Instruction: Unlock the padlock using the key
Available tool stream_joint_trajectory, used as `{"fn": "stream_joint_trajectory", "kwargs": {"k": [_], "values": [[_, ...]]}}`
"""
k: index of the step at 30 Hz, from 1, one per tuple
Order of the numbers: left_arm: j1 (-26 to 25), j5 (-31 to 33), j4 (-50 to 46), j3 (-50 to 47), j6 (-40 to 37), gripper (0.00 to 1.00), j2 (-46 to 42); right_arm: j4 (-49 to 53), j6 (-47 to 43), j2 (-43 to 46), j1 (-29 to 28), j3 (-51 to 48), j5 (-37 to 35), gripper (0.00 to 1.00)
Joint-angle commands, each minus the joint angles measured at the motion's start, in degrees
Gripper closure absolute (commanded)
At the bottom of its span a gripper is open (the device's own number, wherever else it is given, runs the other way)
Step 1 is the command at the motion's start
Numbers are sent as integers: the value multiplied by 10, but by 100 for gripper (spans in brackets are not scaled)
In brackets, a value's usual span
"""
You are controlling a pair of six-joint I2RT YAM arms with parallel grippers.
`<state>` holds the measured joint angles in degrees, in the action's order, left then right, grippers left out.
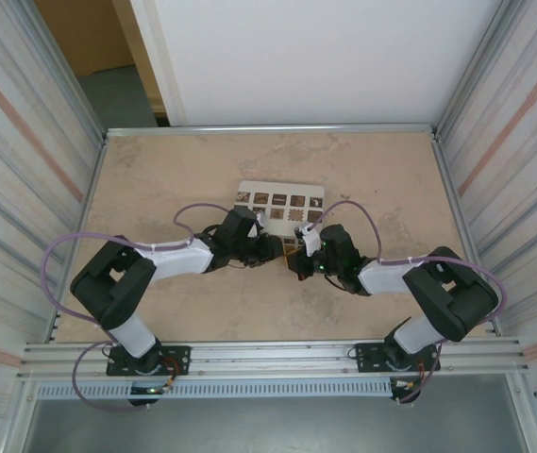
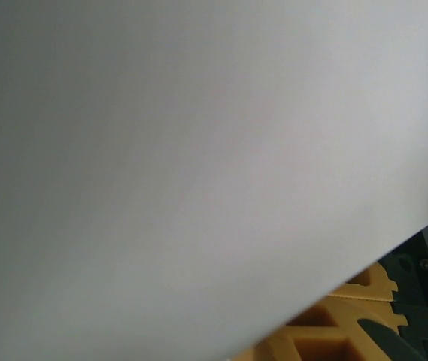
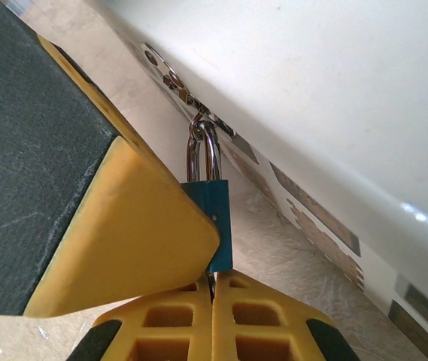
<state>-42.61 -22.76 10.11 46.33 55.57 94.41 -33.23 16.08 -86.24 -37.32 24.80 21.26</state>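
The blue padlock (image 3: 212,218) is held just beside the white board (image 3: 334,90), and the key in its lower end is pinched between the closed right fingers (image 3: 266,316). The left fingers (image 2: 334,331) are seen close to the board; they are partly open.

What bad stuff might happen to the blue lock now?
The right gripper pinches just the key in the blue padlock, so it might twist or slip out when pushed. The metal rings hooked on its shackle sit right beside the white sheet and might snag there. The left arm and right arm crowd close together, so they might bump.
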Motion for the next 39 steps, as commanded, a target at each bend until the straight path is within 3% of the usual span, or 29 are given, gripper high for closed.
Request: {"fn": "stream_joint_trajectory", "kwargs": {"k": [1,20,32,39], "values": [[-16,-44,23,6,4,71,-18,-55,4,-7,-5,-3,18,100],[44,3,-85,-68,-16,55,-214,-13,26,19,-5,-8,31,100],[63,101,12,-233,83,44,-384,97,80,69,-7,25,64,100],[25,175,50,-306,133,44,-457,170,119,73,-8,57,88,100]]}}
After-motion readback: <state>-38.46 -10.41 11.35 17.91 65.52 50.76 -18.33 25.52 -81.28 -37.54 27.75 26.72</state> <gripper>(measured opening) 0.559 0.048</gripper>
